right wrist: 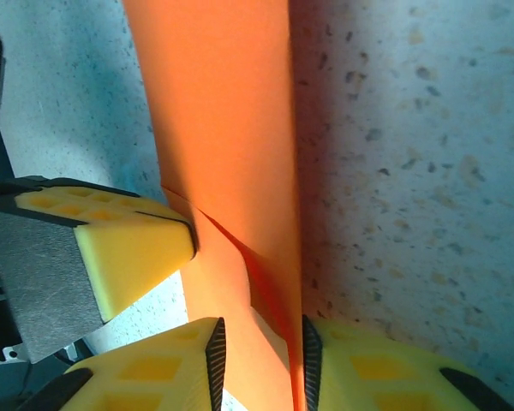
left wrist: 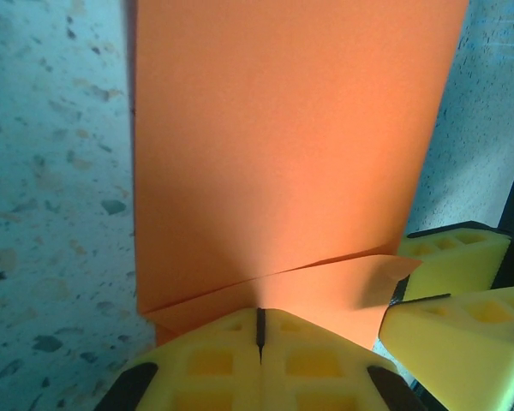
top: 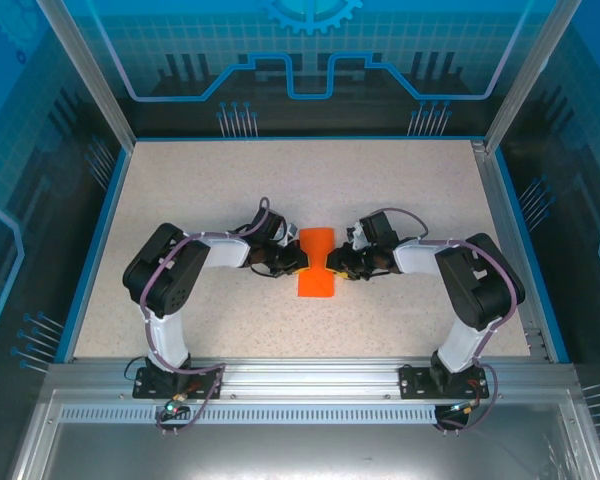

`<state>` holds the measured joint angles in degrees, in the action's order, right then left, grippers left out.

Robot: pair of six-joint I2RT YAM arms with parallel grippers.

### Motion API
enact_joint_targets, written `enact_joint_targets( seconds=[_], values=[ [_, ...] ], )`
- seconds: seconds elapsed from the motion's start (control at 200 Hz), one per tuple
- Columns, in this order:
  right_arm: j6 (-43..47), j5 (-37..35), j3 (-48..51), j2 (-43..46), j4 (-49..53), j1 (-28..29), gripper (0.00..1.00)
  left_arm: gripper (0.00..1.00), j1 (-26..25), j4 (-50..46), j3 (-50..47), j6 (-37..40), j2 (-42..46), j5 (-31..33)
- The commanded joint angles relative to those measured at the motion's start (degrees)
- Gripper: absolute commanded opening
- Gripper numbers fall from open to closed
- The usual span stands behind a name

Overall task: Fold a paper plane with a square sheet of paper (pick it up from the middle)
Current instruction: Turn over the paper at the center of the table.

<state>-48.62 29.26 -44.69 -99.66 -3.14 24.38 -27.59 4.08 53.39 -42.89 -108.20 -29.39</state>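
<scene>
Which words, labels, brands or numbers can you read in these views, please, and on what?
None: the folded bright orange paper is plain, the speckled beige table is unmarked, and the blue backdrop panel carries a gear graphic and lines but no letters.

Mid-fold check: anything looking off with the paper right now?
Yes: the orange sheet is folded unevenly mid-table, where the left tool is shut at the paper and the right tool is still open around its edge. A slanted flap edge runs askew beside the left tool.
</scene>
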Motion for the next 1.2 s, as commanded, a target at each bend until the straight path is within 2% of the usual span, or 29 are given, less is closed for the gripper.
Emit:
enact_joint_targets(
  seconds=[0.0, 0.395, 0.68, 0.845, 1.045, 1.195],
  values=[
    [2.02, 2.26, -0.58, -0.73, -1.14, -0.14, 0.31, 0.03, 0.3, -1.05, 0.82, 1.27, 1.64, 0.23],
    [4.57, 3.72, -0.74, -2.04, -3.02, -0.26, 0.27, 0.04, 0.38, -1.7, 0.77, 1.15, 3.69, 1.89],
    [8.22, 4.23, -2.73, 2.16, 1.46, -0.66, 0.1, 0.06, 1.03, -3.37, -2.16, -0.46, 12.58, 9.64],
    [13.16, 0.17, -8.91, 7.89, 15.42, -0.57, 0.06, 0.09, 1.31, -6.77, -1.91, 0.52, 17.66, 14.04],
    [19.69, -13.37, -18.51, 12.71, 37.09, 0.01, 0.06, 0.1, 1.67, -8.03, -1.86, -2.55, 20.56, 17.27],
    [24.25, -25.25, -27.19, 12.81, 50.38, 0.49, 0.07, 0.13, 2.23, -10.19, -1.02, -5.51, 21.72, 20.4]
  ],
)
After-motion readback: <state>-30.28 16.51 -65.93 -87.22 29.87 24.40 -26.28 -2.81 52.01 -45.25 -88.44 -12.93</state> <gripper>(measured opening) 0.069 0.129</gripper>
